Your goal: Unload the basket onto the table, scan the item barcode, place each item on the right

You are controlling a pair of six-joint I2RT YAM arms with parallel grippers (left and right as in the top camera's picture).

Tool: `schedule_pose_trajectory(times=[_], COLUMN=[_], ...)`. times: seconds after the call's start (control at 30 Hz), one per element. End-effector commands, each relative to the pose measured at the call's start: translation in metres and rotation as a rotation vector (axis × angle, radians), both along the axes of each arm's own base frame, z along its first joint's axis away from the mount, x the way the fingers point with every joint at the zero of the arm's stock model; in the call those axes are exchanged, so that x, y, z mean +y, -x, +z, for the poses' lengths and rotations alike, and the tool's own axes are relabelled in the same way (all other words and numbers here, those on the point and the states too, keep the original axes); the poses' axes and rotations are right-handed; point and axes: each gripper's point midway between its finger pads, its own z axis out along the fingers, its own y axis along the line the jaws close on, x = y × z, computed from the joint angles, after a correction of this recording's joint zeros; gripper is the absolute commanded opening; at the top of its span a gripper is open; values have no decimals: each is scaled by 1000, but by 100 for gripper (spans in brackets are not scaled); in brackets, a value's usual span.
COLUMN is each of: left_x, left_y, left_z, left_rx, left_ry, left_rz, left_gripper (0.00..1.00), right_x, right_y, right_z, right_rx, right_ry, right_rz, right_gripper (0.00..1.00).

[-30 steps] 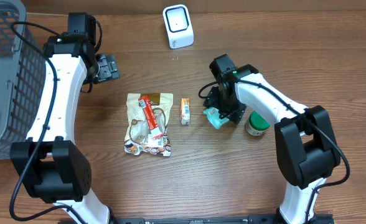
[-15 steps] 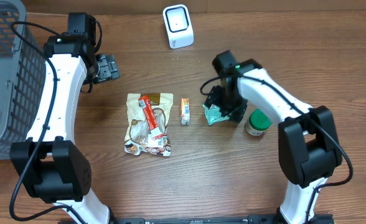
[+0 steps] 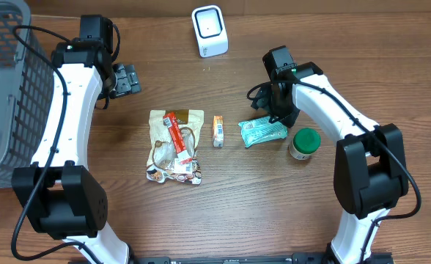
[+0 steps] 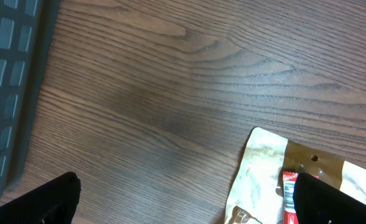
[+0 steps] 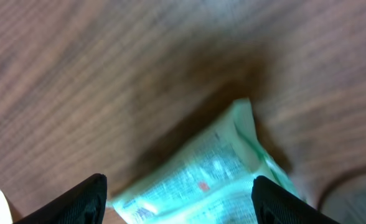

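The green packet (image 3: 263, 133) lies flat, print up, right of the table's (image 3: 347, 44) middle — unheld. The right gripper (image 5: 180, 198) hangs over its far end, fingers spread, likely lining up a grasp. The left gripper (image 3: 125, 79) — spread too — sits toward the far-left corner.

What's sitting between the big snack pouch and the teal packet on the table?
A small orange box lies between the snack pouch and the teal packet, apart from both; the overhead view shows it.
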Motion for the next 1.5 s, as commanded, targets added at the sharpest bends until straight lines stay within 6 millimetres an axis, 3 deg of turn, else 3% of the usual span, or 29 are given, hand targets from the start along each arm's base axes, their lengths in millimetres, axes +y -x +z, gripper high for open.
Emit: schedule_pose_trajectory(times=[0.0,0.5,0.7,0.9,1.07,1.33,1.47], left_x=[0,0,0,0,0,0,0], left_y=[-2,-2,-2,-2,-2,-2,-2], left_z=[12,12,12,12,12,12,12], left_rx=[-27,-27,-27,-27,-27,-27,-27], left_ry=[-16,-16,-16,-16,-16,-16,-16], left_rz=[-22,-22,-22,-22,-22,-22,-22], left_gripper=[100,100,99,100,100,100,100], right_x=[-6,14,22,31,49,74,75], right_y=[0,18,8,-14,-24,-16,-10], right_z=[-8,-20,-14,-6,0,-1,-7], right_rx=[-17,47,-1,-94,-163,-173,-169], right_ry=[39,-73,-95,-116,-133,-142,-96], right_rz=[-4,102,174,182,212,260,270], right_gripper=[75,75,75,63,59,59,59])
